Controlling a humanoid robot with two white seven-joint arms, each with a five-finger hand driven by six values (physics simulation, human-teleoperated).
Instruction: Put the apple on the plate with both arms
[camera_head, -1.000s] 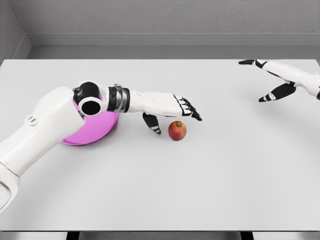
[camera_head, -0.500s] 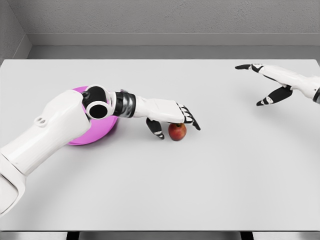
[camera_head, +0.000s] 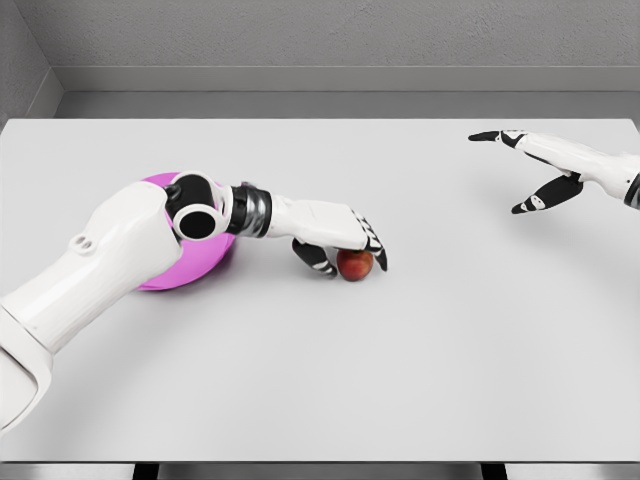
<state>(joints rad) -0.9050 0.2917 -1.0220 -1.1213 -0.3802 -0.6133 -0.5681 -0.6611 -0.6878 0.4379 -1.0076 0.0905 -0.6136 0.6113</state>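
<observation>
Nearest the camera, the left arm entered from the lower left and crossed in front of the pink plate, hiding most of it; only the plate's lower rim and a sliver at the top showed.

Left hand lay over the apple, palm on top, thumb curled at the apple's left side, fingers draped over the far right side. Fingers looked to be wrapping the fruit, but whether the grip was firm could not be told. Apple rested on the white table, just right of the plate, apart from it.

Step judged: grasping the apple; nothing on the plate yet.

Next move calls for a secure closure, a lift off the table, then a short carry leftward over the plate rim.

Far right, the right hand hovered above the table, fingers spread, holding nothing, well apart from the apple.
</observation>
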